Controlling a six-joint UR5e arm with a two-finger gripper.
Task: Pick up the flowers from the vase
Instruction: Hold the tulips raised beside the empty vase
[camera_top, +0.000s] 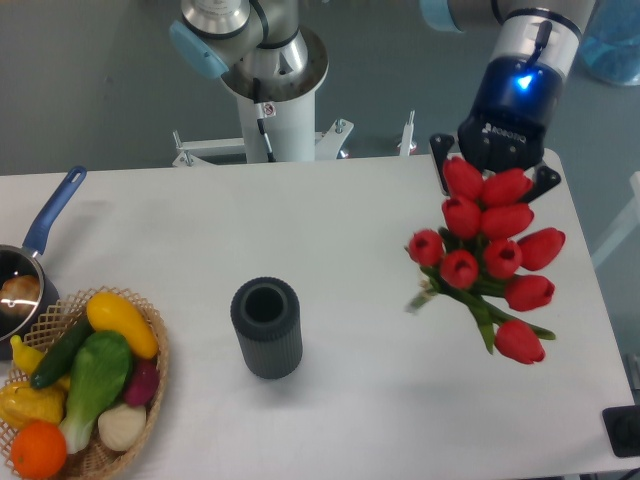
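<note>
While aloft right of the vase (266, 327) — flowers (490, 255) directly below the fingers (497, 172) — grip hidden, but closed on them.

The pincer (497, 165) hangs over the right side of the white counter (330, 220), the flowers (493, 253) bunched right beneath it (its fingers are hidden behind the buds). The vase (267, 327) stands upright, well apart to the left. A basket (150, 375) of vegetables and a saucepan (30, 265) occupy the left edge.
</note>
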